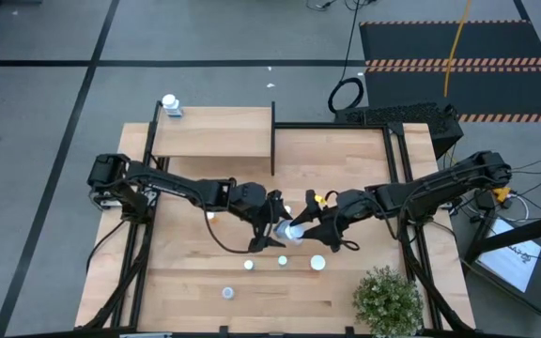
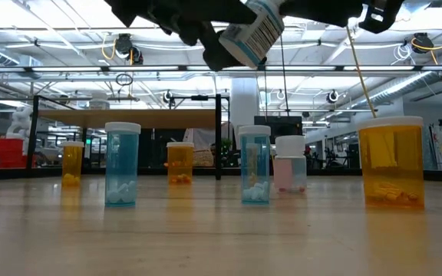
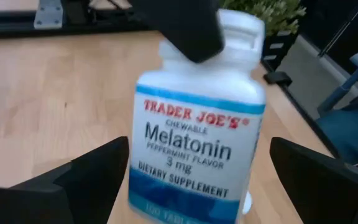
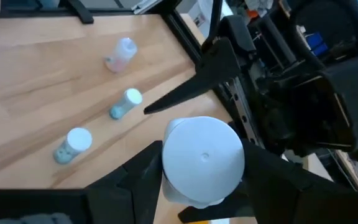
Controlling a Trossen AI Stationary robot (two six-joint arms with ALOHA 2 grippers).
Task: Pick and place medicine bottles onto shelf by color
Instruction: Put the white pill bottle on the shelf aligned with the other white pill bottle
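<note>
White bottle (image 1: 294, 231) hangs above mid-bench, long axis tilted, cap toward the right gripper (image 4: 201, 165), whose jaws clasp that cap. Left gripper (image 3: 197, 180) jaws stand released, flanking its body.

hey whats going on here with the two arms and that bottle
The two arms meet over the middle of the table around a white melatonin bottle. The right claw is shut on the bottle near its cap, holding it up in the air, while the left claw is open with a finger on either side of it and not gripping. It looks like a handover. Several amber and blue bottles stand on the table, and one white-capped bottle sits on the shelf.
</note>
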